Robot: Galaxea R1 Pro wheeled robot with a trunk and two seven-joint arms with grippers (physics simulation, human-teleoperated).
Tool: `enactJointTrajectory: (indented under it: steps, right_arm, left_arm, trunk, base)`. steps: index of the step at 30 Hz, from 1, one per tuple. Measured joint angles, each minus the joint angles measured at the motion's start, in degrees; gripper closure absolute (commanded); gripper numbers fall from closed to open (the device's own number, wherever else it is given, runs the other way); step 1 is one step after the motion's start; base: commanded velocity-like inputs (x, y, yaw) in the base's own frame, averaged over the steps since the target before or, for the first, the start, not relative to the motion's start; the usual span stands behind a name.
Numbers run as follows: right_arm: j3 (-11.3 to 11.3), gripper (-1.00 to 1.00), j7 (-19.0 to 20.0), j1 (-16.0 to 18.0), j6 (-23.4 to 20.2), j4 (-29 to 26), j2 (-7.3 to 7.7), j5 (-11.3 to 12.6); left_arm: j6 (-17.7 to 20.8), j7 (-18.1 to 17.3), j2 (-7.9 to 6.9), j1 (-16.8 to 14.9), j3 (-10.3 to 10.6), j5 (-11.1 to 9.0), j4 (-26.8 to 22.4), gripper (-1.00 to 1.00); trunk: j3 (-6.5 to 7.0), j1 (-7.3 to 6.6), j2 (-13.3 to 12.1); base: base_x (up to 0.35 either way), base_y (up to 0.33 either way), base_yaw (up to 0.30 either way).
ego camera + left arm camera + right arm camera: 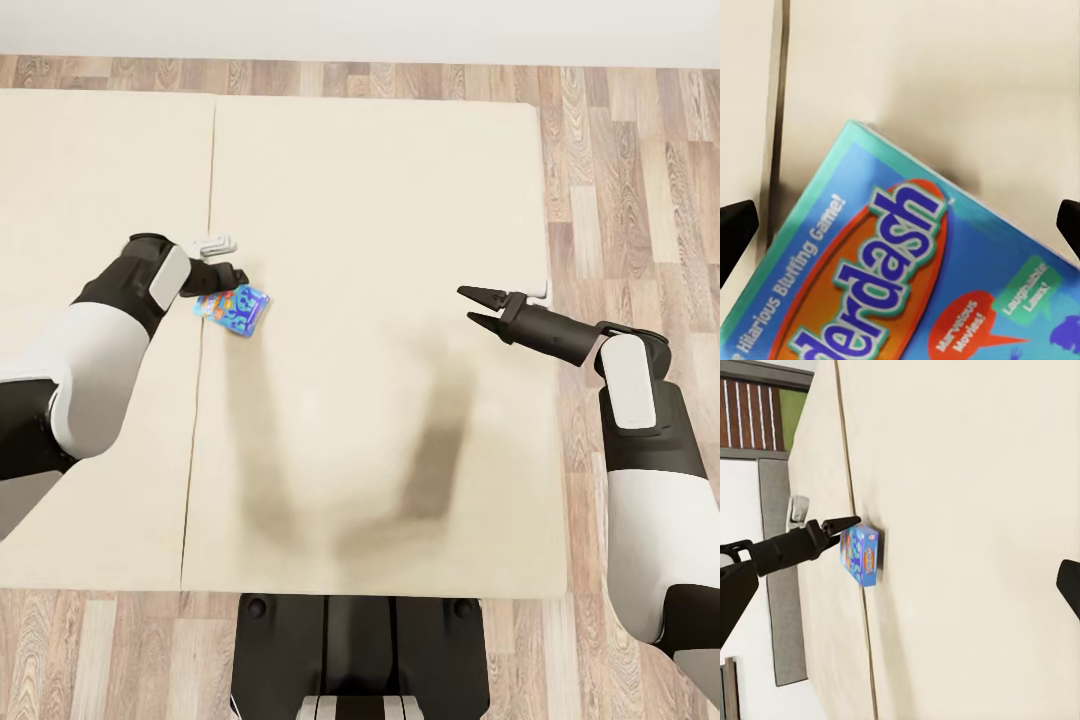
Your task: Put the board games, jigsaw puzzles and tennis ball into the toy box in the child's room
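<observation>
You're on the bed-pickup step. Right gripper hangs spread and empty over the bed, well apart from the seam. Farther out, the small blue board game lies at the seam; left gripper spread around it, not yet pinching. Next: settle lower, then pinch.

You see the small game box lying on the bed, just right of the mattress seam, with wood floor to the right.
</observation>
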State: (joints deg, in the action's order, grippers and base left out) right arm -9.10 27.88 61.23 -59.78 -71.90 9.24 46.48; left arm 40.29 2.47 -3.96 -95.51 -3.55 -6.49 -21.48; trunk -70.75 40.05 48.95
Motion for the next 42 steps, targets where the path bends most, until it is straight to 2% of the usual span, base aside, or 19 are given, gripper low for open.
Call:
enactJointTrajectory:
  steps: [11,20,31,42]
  right_arm:
    - [-0.12,-1.0,-0.01,0.0,0.0,0.0,0.0,0.0]
    - [-0.17,-1.0,-0.04,0.0,0.0,0.0,0.0,0.04]
    - [-0.17,-1.0,-0.04,0.0,0.0,0.0,0.02,0.09]
    - [-0.22,-1.0,-0.04,0.0,0.0,0.0,0.04,0.17]
  left_arm:
    - [0.99,0.05,0.09,0.06,-0.18,-0.09,0.01,-1.0]
    - [6.3,0.17,0.17,0.07,-0.29,-0.14,0.02,-1.0]
    - [9.52,-0.07,0.17,-0.01,-0.16,0.36,-0.06,-1.0]
    - [12.88,-0.01,0.13,-0.36,-0.29,-0.39,-0.3,-1.0]
  trunk:
    - [0.0,0.0,0.0]
    - [0.0,0.0,0.0]
    - [0.01,-0.01,0.01]
    - [0.0,0.0,0.0]
  base:
    - [0.0,0.0,0.0]
    - [0.0,0.0,0.0]
    - [0.0,0.0,0.0]
    - [0.0,0.0,0.0]
